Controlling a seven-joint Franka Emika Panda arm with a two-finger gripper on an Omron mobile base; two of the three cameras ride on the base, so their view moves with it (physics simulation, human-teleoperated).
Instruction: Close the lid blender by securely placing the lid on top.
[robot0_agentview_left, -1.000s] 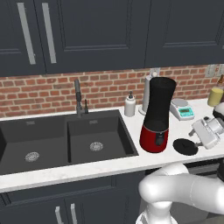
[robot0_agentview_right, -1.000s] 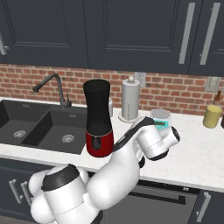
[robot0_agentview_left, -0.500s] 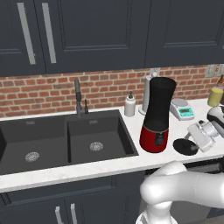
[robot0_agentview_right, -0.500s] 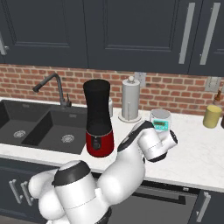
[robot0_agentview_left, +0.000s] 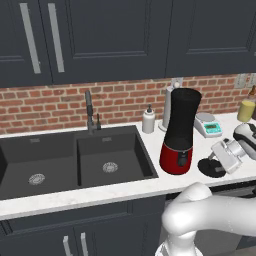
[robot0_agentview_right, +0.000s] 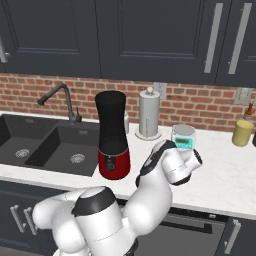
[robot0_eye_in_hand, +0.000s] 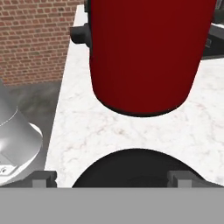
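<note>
Fingertips (robot0_eye_in_hand: 43, 177) sit far apart at the two bottom corners of the hand view, spread wide, with the flat round black lid (robot0_eye_in_hand: 133, 168) lying between them on the counter; nothing is clamped, and contact between tips and lid cannot be judged. In the left base view the two-finger gripper (robot0_agentview_left: 220, 159) is low at the right end of the counter, just over the lid (robot0_agentview_left: 211, 168), which rests flat on the white marble countertop (robot0_agentview_left: 125, 187) just to the right of the blender. The blender, a tall black cylindrical jar on a glossy red rounded base (robot0_agentview_left: 178, 132), stands upright near the right front corner of the dark double sink (robot0_agentview_left: 70, 160); its jar top is open, lid not on it. In the hand view the red base (robot0_eye_in_hand: 144, 57) looms directly beyond the lid. Behind the blender: a white soap bottle (robot0_agentview_left: 148, 120), a steel paper-towel holder (robot0_agentview_right: 149, 114), and a small white kitchen scale with teal display (robot0_agentview_left: 208, 125) near the red brick backsplash (robot0_agentview_left: 55, 102). A yellowish jar (robot0_agentview_right: 243, 132) stands at far right.
</note>
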